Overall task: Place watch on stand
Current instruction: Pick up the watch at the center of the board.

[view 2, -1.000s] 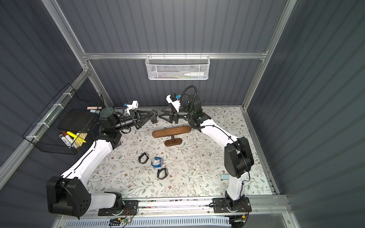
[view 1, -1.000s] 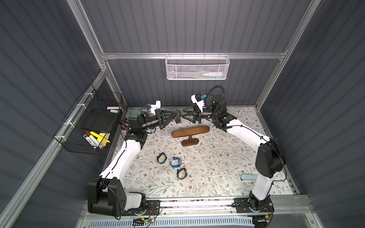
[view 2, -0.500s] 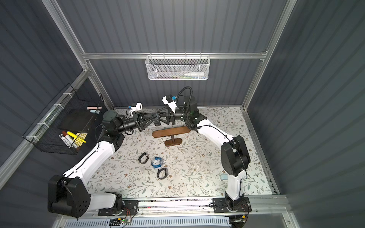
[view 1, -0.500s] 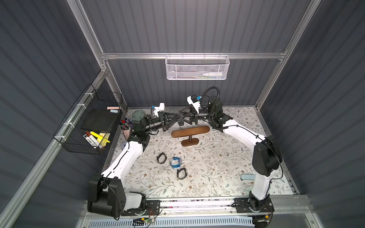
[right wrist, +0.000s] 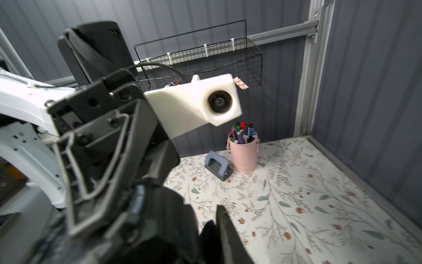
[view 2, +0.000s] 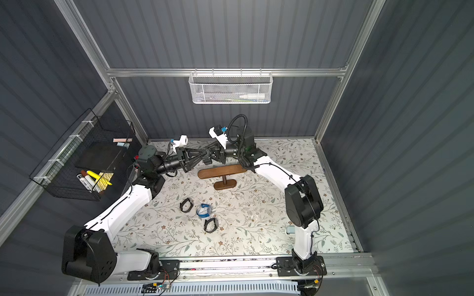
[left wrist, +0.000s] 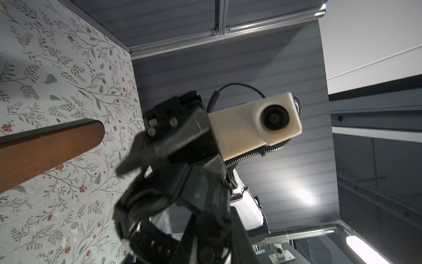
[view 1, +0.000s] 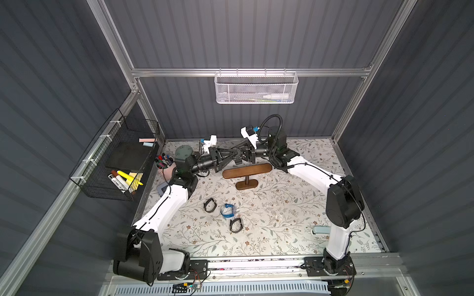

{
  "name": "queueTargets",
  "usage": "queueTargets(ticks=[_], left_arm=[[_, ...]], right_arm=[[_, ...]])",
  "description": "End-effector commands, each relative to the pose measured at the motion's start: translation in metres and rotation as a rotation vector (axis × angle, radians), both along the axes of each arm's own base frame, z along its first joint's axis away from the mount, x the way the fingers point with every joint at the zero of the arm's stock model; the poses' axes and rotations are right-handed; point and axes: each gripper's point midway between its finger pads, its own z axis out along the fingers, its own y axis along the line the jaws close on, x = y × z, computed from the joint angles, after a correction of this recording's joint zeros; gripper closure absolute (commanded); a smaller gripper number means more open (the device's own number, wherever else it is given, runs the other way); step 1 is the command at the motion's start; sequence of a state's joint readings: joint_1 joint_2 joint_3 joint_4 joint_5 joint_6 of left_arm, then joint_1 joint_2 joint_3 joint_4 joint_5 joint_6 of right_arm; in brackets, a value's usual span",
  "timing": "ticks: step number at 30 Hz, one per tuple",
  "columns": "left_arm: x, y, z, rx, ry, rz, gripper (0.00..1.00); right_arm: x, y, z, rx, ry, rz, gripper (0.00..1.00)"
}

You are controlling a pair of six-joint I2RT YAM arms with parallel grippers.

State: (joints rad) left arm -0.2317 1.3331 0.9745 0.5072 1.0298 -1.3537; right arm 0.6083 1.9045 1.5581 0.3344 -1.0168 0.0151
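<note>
Tips of left gripper (view 1: 235, 153) clamped on black watch (left wrist: 146, 240), strap looped, raised above tabletop (view 1: 282, 217). Right gripper (left wrist: 137, 166) nose to nose, at same watch; clamped or not, cannot tell through blur. Just below both, stand (view 1: 247, 171) upright on tabletop, bar level. Farther forward, apart from stand: loose black watch (view 1: 210, 205), second loose black watch (view 1: 236, 225), blue watch (view 1: 227, 210).

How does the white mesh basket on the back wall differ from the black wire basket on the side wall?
The white basket is fine mesh; the black basket is open wire grid. The white basket hangs from the back rail; the black basket hangs from the side rail on the robot's left. The white basket holds a white bottle; the black basket holds markers and a flat black box. Both hang above the mat.
</note>
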Motion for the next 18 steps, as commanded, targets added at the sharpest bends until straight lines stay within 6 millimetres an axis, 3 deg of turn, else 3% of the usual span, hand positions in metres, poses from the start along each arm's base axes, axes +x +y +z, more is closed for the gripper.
queueTargets(ticks=[1, 3, 8, 9, 12, 18], left_arm=[[-0.008, -0.008, -0.013, 0.077, 0.001, -0.059, 1.00], [-0.006, -0.008, -0.016, 0.109, -0.014, -0.061, 1.00], [0.002, -0.006, -0.009, 0.145, -0.053, -0.043, 0.97], [0.004, -0.006, -0.010, 0.150, -0.053, -0.043, 0.90], [0.010, -0.001, -0.015, 0.199, -0.048, -0.024, 0.48], [0.017, 0.009, -0.022, 0.303, -0.038, 0.007, 0.16]], right_arm=[[-0.007, -0.001, 0.018, 0.042, -0.063, -0.002, 0.91], [-0.006, -0.002, 0.016, 0.040, -0.058, -0.012, 1.00], [-0.008, -0.005, 0.015, 0.049, -0.049, -0.015, 1.00], [-0.008, -0.004, 0.015, 0.050, -0.046, -0.015, 1.00], [-0.005, -0.006, 0.012, 0.045, -0.037, -0.030, 1.00], [0.002, -0.011, 0.011, 0.053, 0.009, -0.046, 1.00]])
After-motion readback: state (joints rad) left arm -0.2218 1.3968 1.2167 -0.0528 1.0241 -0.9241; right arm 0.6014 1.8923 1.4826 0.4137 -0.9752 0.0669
